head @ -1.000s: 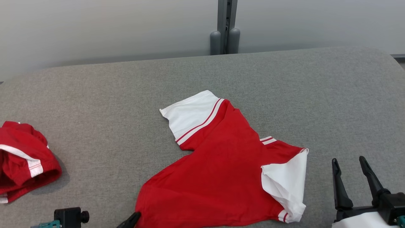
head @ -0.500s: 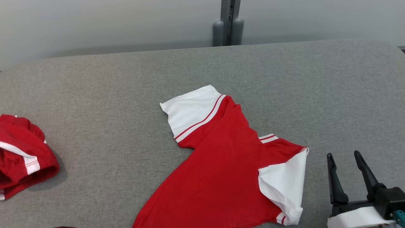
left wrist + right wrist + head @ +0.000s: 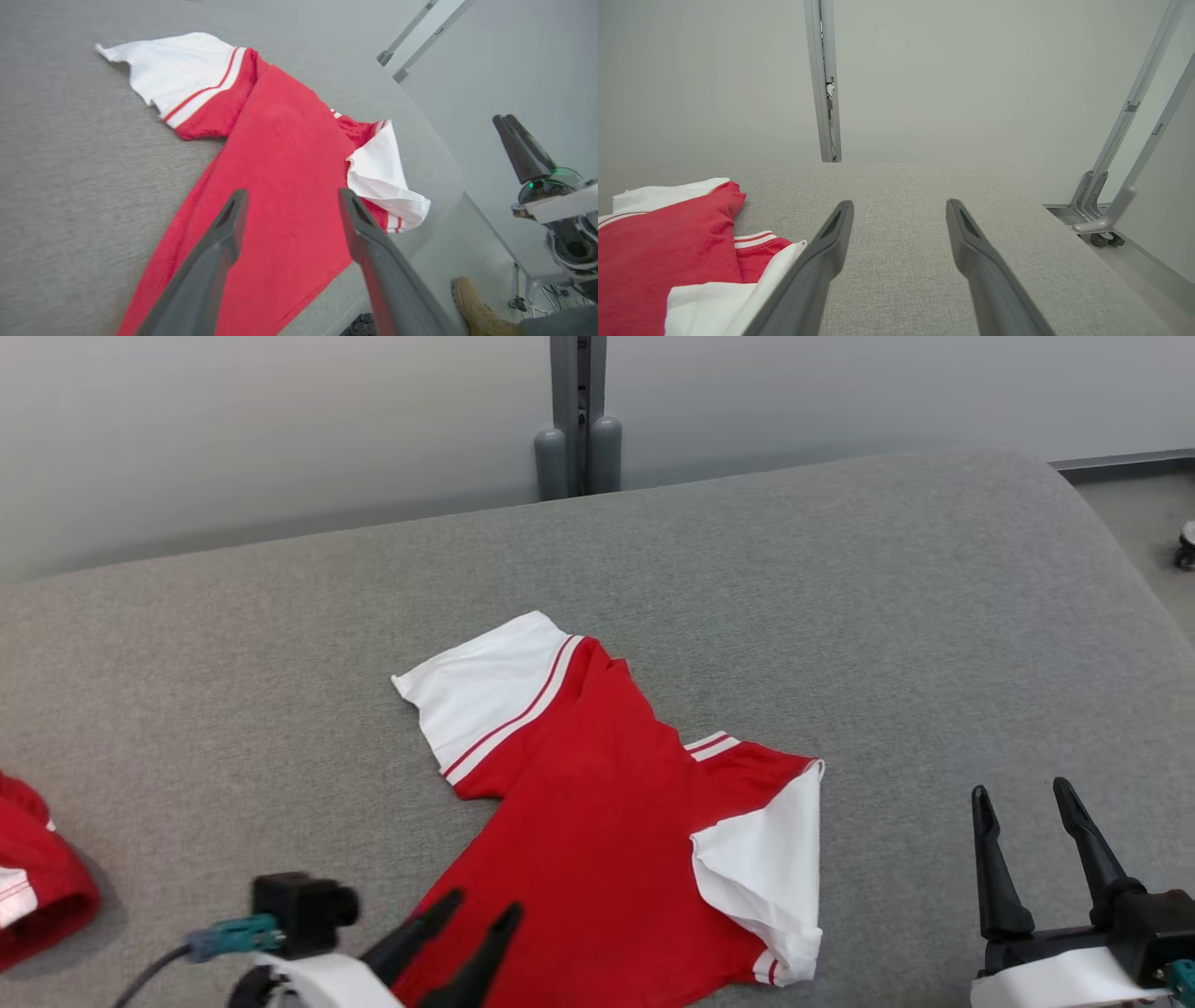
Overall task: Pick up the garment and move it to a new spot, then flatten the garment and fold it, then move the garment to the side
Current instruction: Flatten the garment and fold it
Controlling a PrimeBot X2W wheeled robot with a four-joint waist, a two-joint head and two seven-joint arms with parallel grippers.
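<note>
At the far left of the grey padded table [image 3: 233, 644] lies a crumpled red bundle [image 3: 37, 887], well apart. The left gripper [image 3: 484, 901] hovers over the lower hem of the red T-shirt [image 3: 597, 821], fingers spread, holding nothing. The shirt lies mid-table, skewed, 1 white sleeve [image 3: 766, 868] folded over. The right gripper [image 3: 1020, 791] stands near it, spread and empty. Flattening likely wants 2 opposite corners pinched and pulled evenly, then that sleeve smoothed.

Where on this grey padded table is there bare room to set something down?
Widest bare stretch of the grey padded table: behind and right of the red and white shirt. Another lies between the shirt and the bunched red garment at left. Crowded: the near edge, by the left gripper and right gripper.
</note>
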